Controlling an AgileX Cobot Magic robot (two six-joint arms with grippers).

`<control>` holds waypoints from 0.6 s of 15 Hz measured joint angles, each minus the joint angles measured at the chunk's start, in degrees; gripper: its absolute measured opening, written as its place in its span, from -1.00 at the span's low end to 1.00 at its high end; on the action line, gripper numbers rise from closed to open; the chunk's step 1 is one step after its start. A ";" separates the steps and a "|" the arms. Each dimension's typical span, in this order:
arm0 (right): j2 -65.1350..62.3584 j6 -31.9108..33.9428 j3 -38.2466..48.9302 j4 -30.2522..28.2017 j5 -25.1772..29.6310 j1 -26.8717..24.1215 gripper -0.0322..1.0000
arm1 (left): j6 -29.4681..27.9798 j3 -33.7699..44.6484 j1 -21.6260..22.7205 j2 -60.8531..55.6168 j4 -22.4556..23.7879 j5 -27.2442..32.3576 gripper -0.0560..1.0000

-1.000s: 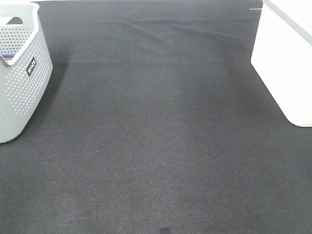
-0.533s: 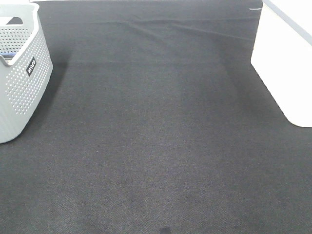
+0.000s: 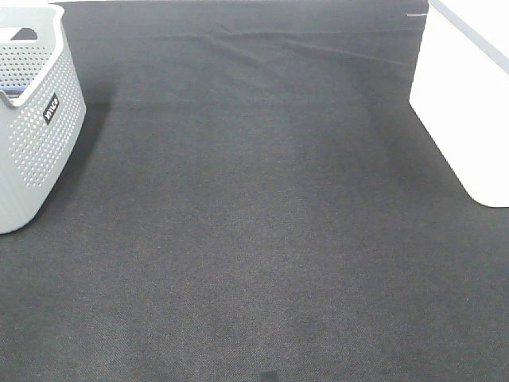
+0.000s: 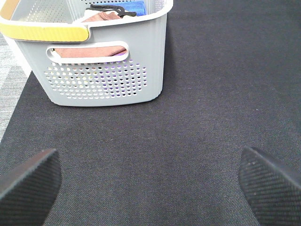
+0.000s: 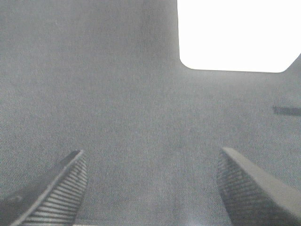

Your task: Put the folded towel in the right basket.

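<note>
A grey perforated basket point(image 3: 32, 119) stands at the far left of the black mat. It also shows in the left wrist view point(image 4: 94, 75), holding a folded pinkish-brown towel point(image 4: 101, 16), a blue cloth point(image 4: 134, 5) and a thin black item. The white right basket point(image 3: 469, 103) stands at the right edge and shows as a bright white block in the right wrist view point(image 5: 235, 35). My left gripper point(image 4: 150, 181) is open and empty, a short way in front of the grey basket. My right gripper point(image 5: 153, 186) is open and empty over the mat, short of the white basket. Neither gripper shows in the high view.
The black mat point(image 3: 254, 223) covers the table, with a slight crease near its far edge. A pale strip of bare table point(image 4: 11, 89) lies beside the grey basket in the left wrist view.
</note>
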 joint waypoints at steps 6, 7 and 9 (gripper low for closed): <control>0.00 0.00 0.06 0.00 -0.06 0.00 0.47 | 0.00 0.00 0.00 0.00 0.00 0.00 0.95; 0.00 0.00 0.06 0.00 -0.06 0.00 0.47 | 0.00 0.00 0.00 0.00 0.00 0.00 0.95; 0.00 0.00 0.06 0.00 -0.06 0.00 0.47 | 0.00 0.00 0.00 0.00 0.00 0.00 0.95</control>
